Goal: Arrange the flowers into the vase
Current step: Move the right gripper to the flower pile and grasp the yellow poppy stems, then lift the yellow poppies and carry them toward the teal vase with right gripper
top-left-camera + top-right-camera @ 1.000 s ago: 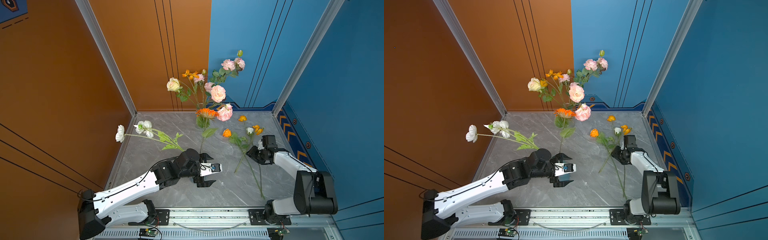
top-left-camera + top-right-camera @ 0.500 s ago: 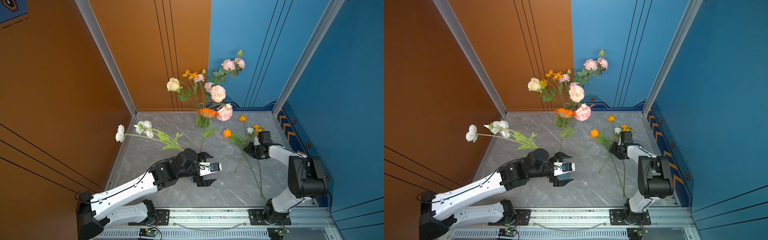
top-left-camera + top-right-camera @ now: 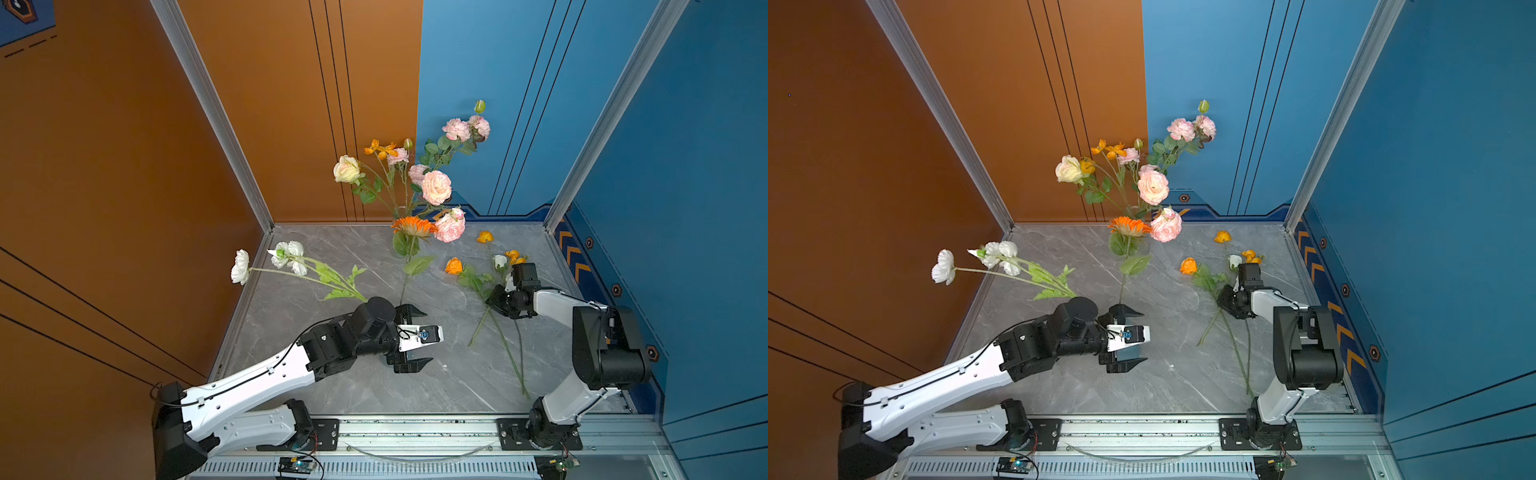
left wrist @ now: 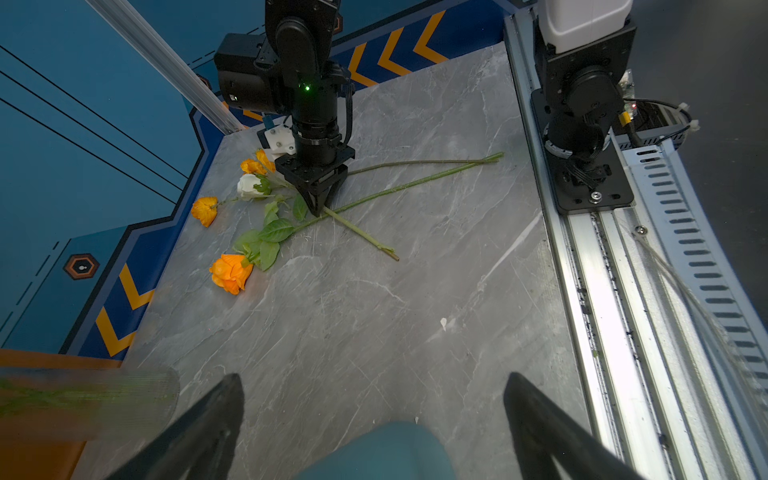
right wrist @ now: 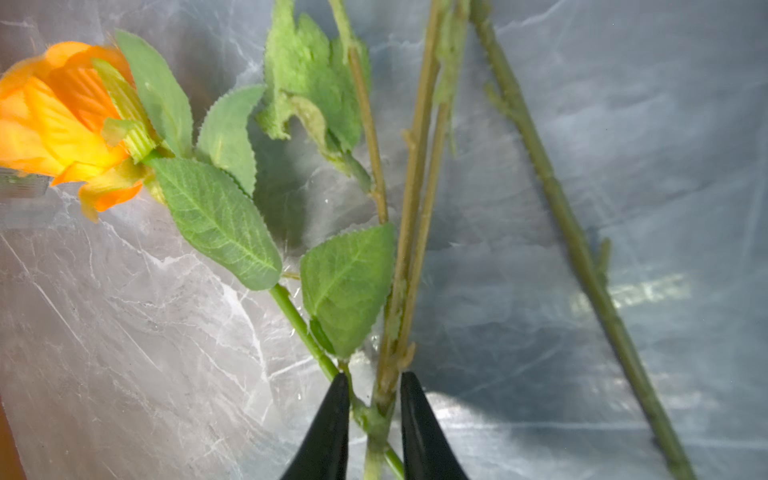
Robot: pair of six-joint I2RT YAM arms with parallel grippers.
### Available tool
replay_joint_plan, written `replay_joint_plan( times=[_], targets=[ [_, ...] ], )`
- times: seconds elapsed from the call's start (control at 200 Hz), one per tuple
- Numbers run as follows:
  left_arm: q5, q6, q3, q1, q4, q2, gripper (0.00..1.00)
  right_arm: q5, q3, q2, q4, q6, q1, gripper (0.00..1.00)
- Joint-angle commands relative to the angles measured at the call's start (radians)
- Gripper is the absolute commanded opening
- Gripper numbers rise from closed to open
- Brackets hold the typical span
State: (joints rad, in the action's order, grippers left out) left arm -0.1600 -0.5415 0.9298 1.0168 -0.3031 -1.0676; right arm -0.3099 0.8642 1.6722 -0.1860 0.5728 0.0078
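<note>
Vase point(image 4: 104, 399) plainly visible only in the left wrist view, as a blurred, ribbed translucent tube with green stems inside, cut off at the frame edge. In both top views it stands near the back wall, mostly hidden behind the gerbera, and the lower ends of the white sprays point(image 3: 286, 254) and of the orange gerbera point(image 3: 413, 226) vanish behind the left wrist. The sprays lean out leftward past the table edge; the gerbera stands nearly upright. The base of the pink-and-cream bouquet point(image 3: 436, 188) at the back wall cannot be made out.

Left gripper point(image 3: 427, 336): spread wide, empty, above the grey table point(image 3: 332, 386).

Right gripper point(image 5: 372, 386): pointing down at the table, narrowed around the crossing of two stems; whether the fingers press them cannot be told.

Loose flowers point(image 4: 276, 230): three stems flat on the table's right side, long axes running back to front. The orange rose point(image 4: 230, 274), white bud point(image 4: 248, 185) and small orange heads lie toward the back wall, cut ends toward the front rail point(image 3: 415, 428).
</note>
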Motion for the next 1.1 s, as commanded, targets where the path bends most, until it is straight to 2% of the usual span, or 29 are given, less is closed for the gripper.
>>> replay_joint_plan(
  times=[0.0,0.24,0.3,0.586,0.841,0.931,1.096],
  targets=[
    [0.008,0.007,-0.013,0.000,-0.002,0.017,0.98,0.028,0.021,0.007,0.011,-0.015,0.004,0.19],
    [0.007,0.008,-0.011,0.001,-0.004,0.020,0.98,0.021,0.015,-0.018,0.007,-0.024,0.001,0.06],
    [0.007,0.007,-0.011,0.001,-0.004,0.022,0.98,0.016,0.012,-0.029,0.005,-0.027,0.000,0.00],
    [0.005,0.008,-0.009,0.002,-0.008,0.021,0.98,0.022,-0.021,-0.178,-0.063,-0.043,-0.003,0.00],
    [-0.013,0.013,-0.007,0.004,-0.007,0.026,0.98,0.149,0.014,-0.308,-0.350,-0.144,-0.013,0.00],
    [-0.017,0.012,-0.008,0.005,-0.007,0.026,0.98,0.150,0.011,-0.388,-0.357,-0.175,-0.016,0.00],
    [-0.029,0.014,-0.005,0.004,-0.009,0.035,0.98,0.165,0.010,-0.545,-0.345,-0.139,-0.022,0.00]
  ],
)
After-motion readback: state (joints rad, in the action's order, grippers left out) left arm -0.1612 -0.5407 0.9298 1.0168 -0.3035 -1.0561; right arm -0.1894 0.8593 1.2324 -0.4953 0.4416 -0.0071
